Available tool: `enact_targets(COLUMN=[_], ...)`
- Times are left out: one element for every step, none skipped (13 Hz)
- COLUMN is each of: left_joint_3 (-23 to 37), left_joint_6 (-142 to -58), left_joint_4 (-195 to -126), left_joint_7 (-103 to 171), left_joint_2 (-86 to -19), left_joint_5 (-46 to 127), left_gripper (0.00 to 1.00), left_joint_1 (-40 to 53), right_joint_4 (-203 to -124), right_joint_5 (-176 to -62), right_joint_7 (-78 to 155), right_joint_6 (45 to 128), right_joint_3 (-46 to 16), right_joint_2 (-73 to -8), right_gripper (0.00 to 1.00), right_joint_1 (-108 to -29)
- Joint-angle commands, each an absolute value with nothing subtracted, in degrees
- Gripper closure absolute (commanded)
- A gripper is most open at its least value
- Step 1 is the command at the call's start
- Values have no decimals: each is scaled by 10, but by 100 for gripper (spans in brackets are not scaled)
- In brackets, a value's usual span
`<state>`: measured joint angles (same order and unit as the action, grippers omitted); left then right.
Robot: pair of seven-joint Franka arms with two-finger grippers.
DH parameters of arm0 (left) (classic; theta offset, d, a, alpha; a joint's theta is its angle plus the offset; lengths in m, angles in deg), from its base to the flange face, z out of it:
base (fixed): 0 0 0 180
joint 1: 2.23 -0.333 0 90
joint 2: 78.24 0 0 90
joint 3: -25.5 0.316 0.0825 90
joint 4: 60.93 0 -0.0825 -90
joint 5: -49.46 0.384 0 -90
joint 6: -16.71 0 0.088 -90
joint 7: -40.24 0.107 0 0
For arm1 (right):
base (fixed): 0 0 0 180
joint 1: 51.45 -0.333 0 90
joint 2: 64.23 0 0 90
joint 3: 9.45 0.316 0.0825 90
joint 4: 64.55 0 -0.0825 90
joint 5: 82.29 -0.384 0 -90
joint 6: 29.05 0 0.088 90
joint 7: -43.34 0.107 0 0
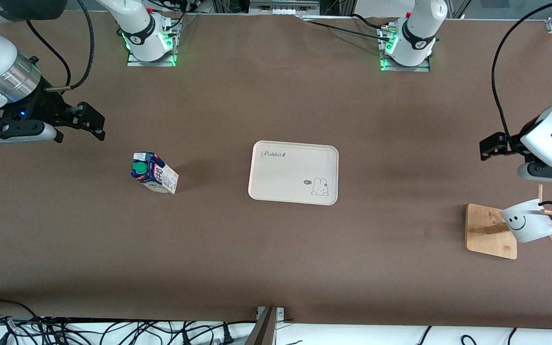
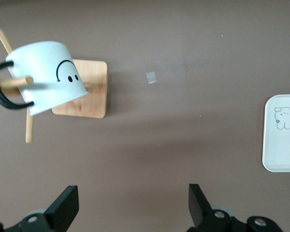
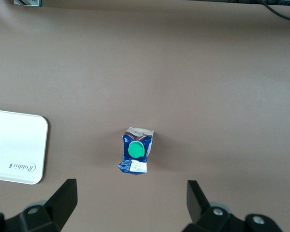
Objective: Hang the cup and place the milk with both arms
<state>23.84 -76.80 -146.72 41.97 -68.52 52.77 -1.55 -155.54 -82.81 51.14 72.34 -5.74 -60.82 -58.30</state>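
Tray (image 1: 276, 158) word: "Rabbit" in dark script, near one corner of the tray.
Tray picture: small rabbit drawing at the opposite corner, with a small dark mark beside it that is too small to read.
Cup (image 1: 525, 223) sign: a black smiley face on its side; no letters.
Milk (image 1: 154, 172) print: red and white marks on the dark blue sides; they cannot be read. Green cap is plain.
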Motion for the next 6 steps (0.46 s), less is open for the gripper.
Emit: enact_targets(left_joint_3=[295,295,295,295,292,286], left_joint_6=[-843,-885,-898,-898,-897,-892], left_joint_4=[-1581,-1607,-1620,-1621,-1621,-1621], left_joint_7=[432,444,449,449,448,443], left_joint_2=[-769,-789,-798,-803,-810,-813], left_joint_5=[487,488,490,504,530,557], left_gripper=[0,0,0,0,0,0], left_joint_1=[23,25,24,25,26,29], right_joint_4=[-1553,-1553,-1553,-1553,-1553,-1553], right_joint_5=[-822,-821,-819,-819,-818,-818], right_joint_7=[503,503,503,504,504,504], right_joint_6=[721,722,722,722,722,721], right_joint_3=[-58,-58,-58,-58,-58,-58], right_joint_2=[-610,-610,-609,-609,-609,-609], right_gripper=[0,0,0,0,0,0], right_joint_1=[-580,-580,-580,-580,-580,-580])
